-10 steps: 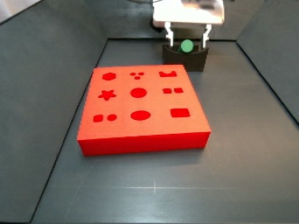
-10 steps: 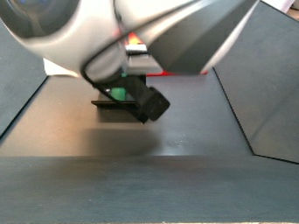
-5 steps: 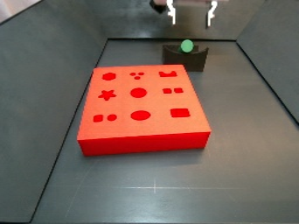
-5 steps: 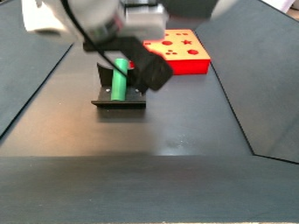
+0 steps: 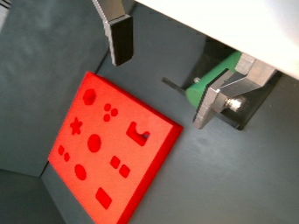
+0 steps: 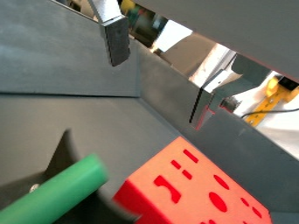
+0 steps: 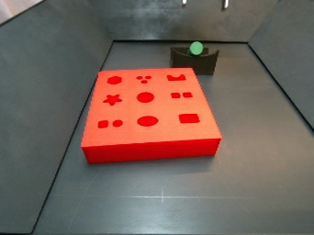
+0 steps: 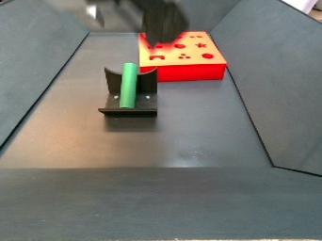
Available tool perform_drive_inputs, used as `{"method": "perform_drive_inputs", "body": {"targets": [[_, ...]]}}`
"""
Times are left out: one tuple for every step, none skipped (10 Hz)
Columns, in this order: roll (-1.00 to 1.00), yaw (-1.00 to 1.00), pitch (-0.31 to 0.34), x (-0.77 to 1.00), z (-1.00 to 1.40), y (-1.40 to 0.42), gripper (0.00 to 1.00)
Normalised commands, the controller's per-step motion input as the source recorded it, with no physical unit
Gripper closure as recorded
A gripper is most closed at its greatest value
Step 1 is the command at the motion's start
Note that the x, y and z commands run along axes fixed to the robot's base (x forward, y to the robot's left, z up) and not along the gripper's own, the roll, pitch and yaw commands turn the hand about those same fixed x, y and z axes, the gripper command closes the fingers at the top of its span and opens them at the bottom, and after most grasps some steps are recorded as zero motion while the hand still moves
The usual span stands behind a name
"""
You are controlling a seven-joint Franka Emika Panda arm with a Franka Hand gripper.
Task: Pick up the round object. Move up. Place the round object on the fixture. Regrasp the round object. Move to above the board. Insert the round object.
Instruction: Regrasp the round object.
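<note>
The round object (image 7: 196, 47) is a green peg lying in the notch of the dark fixture (image 7: 203, 63) at the back of the floor. In a side view the peg (image 8: 128, 84) rests sloped on the fixture (image 8: 130, 111). The red board (image 7: 147, 112) lies flat with its cut-outs up. My gripper (image 7: 204, 4) is open and empty, high above the fixture, only its fingertips showing. In both wrist views the gripper (image 5: 159, 94) (image 6: 156, 93) holds nothing; the peg (image 5: 219, 77) (image 6: 59, 192) lies well below it.
Dark grey walls enclose the floor (image 7: 160, 197) on all sides. The board (image 8: 184, 55) lies beside the fixture, a short gap between them. In a side view the blurred gripper (image 8: 157, 13) hangs over the board's far left corner.
My gripper let go of the green peg and rose straight up from the fixture. The peg stays on the fixture.
</note>
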Motion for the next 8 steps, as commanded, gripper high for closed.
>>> {"method": "perform_drive_inputs", "body": {"targets": [[1.00,0.02,0.028,-0.09,0.38,-0.38,0.00],[1.00,0.02,0.027,-0.02,0.03,-0.09,0.00],[1.00,0.02,0.029,0.00,-0.01,-0.03,0.00],[1.00,0.02,0.031,0.01,0.01,-0.02,0.00],[1.00,0.02,0.029,0.00,0.02,-0.03,0.00],[1.00,0.02,0.024,-0.01,0.01,-0.03,0.00],[1.00,0.02,0.018,-0.02,0.01,-0.02,0.00],[1.00,0.03,0.014,-0.02,0.00,-0.02,0.00]]}}
